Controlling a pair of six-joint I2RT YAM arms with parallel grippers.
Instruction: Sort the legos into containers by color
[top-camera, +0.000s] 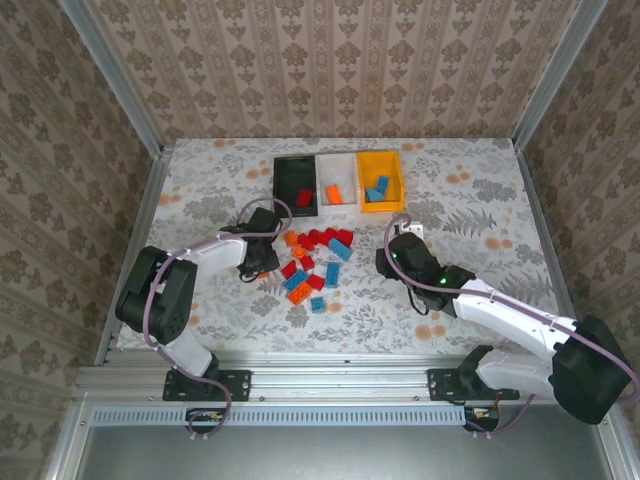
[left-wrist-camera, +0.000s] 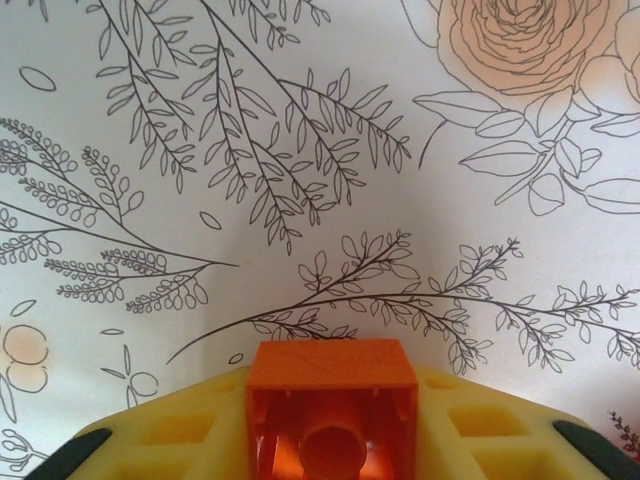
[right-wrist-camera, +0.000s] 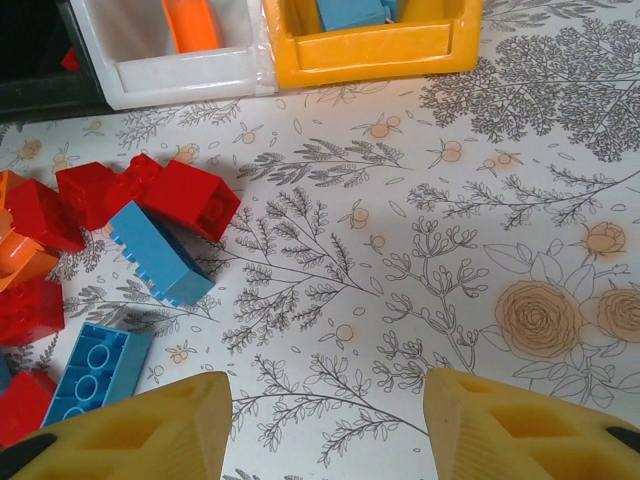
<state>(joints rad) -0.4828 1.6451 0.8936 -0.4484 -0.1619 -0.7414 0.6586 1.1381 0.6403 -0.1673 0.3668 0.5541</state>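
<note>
Orange plastic brick (left-wrist-camera: 332, 395) clamped tight in the left hand (top-camera: 262, 260), low over the flowered desk (top-camera: 470, 200), with the loose red, blue and orange bricks (top-camera: 312, 262) at its 3 o'clock. Best play, I'd say: lift straight up, swing to 1 o'clock, centre over the white rectangular plastic bin (top-camera: 338, 168) already holding orange, and release low. Right hand (right-wrist-camera: 325, 420) is part open and empty.
</note>
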